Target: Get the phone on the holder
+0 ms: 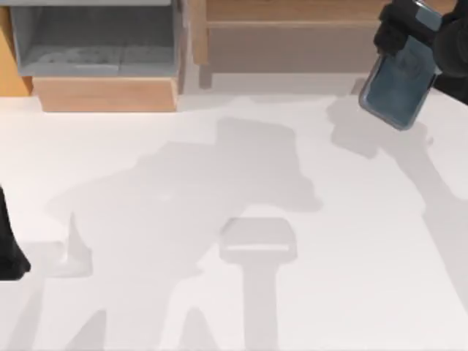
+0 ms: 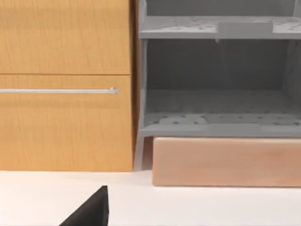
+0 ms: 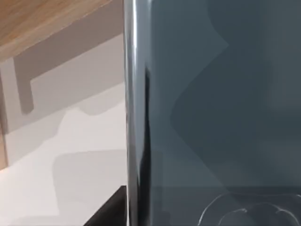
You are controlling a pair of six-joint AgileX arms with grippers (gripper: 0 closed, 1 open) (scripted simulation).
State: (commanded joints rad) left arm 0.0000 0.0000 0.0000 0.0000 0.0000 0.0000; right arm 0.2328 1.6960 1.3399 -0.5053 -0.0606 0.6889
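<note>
The phone (image 1: pixel 397 86), dark blue-grey with a glossy face, hangs tilted above the table's far right corner. My right gripper (image 1: pixel 404 31) is shut on its upper end. Close up in the right wrist view, the phone (image 3: pixel 216 113) shows its thin metallic rim on one side. The holder (image 1: pixel 257 245) can't be clearly made out on the white table. My left arm (image 1: pixel 9 252) stays parked at the table's left edge.
A grey open shelf unit (image 1: pixel 95 40) on a wooden base (image 1: pixel 106 93) stands at the back left, next to a wooden cabinet (image 2: pixel 66 84) with a metal handle. A wooden bench-like piece (image 1: pixel 292 22) runs along the back right.
</note>
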